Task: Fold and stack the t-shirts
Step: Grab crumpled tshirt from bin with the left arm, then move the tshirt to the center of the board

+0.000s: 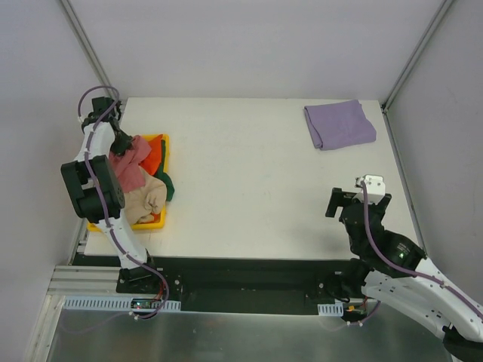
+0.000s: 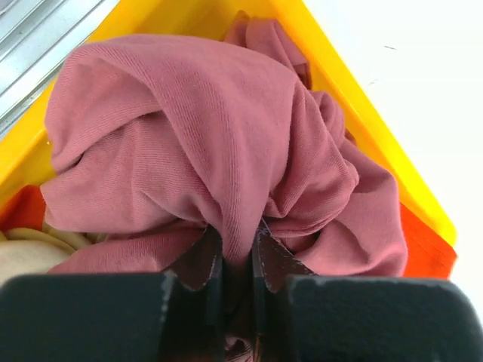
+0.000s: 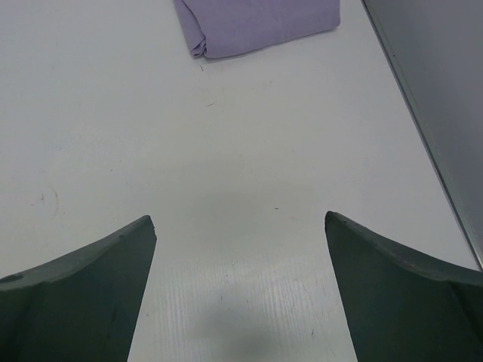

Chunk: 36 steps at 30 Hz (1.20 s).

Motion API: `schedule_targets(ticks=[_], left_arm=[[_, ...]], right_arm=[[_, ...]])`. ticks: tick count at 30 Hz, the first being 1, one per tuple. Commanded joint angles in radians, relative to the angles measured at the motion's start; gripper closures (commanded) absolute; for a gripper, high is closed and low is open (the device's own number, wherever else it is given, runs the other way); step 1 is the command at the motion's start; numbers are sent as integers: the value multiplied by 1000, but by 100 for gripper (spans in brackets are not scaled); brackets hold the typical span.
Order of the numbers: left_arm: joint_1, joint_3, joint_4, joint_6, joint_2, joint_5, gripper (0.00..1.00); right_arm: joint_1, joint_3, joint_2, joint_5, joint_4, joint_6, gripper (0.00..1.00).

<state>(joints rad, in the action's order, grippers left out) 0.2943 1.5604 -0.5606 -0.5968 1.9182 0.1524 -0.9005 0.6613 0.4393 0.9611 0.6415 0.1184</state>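
One red shirt pinched tight in left claw at nine o'clock. Right claw wide open, empty.

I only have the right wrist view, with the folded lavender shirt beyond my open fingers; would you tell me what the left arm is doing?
Observer: The left gripper is shut on the dusty red t-shirt, which is bunched up over the yellow bin.
Operator: Thank you. Which other shirts are in that bin?
Observer: The top view shows the beige t-shirt, the orange t-shirt and the dark green t-shirt, all crumpled in the bin at the left edge of the table.
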Motion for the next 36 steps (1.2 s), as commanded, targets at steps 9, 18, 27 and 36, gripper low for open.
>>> schedule_targets(ticks=[9,18,27,36], left_arm=[[-46,95,1,-25,-533,-55,100],[-346,236,139,149,-688,-412,100],[-791,420,220,144,-518,-806,100],[-891,394,215,155,-294,-647,88]], right_arm=[[2,4,-27,8,-3,6,4],[2,-6,-83,44,-3,44,4],[2,-45,-258,73,-8,72,4],[2,-52,-314,79,4,73,4]])
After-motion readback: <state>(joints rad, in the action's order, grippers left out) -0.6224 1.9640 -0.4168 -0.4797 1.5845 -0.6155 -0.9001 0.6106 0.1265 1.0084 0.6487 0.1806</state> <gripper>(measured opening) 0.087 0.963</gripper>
